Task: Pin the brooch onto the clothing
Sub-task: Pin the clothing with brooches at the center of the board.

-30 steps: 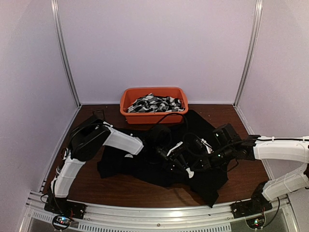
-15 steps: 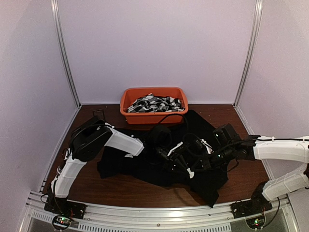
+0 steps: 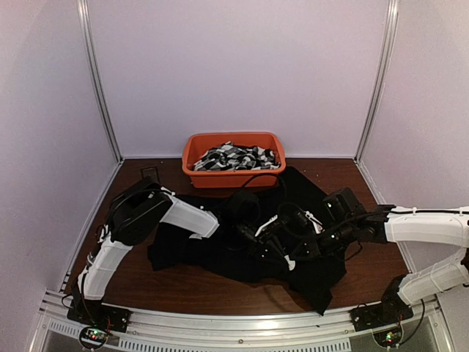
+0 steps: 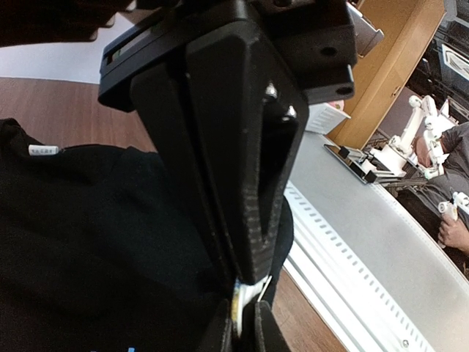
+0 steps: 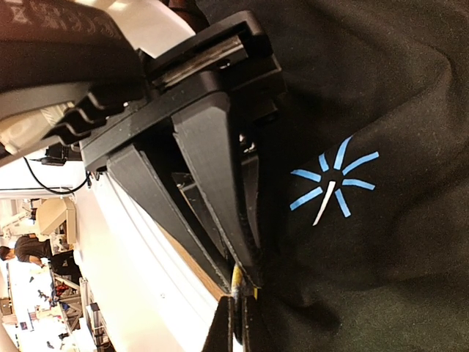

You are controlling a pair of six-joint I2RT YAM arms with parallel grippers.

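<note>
The black shirt (image 3: 212, 249) lies crumpled across the table. Its light-blue starburst mark (image 5: 333, 183) shows in the right wrist view, and its white tag (image 4: 42, 150) in the left wrist view. My two grippers meet tip to tip over the shirt's middle. My left gripper (image 3: 258, 238) is shut on the brooch (image 4: 248, 302), a small white disc with a yellow rim and a thin pin. My right gripper (image 3: 292, 257) is shut on a yellow-edged sliver (image 5: 236, 281), apparently the same brooch, just left of the starburst.
An orange basket (image 3: 192, 158) full of black-and-white patterned fabrics (image 3: 238, 156) stands at the back centre. Brown table (image 3: 366, 271) shows around the shirt. The metal rail (image 3: 242, 323) runs along the near edge.
Both grippers stay together over the shirt with only a very slight shift. The left gripper has closed further; the right grip is unchanged.
</note>
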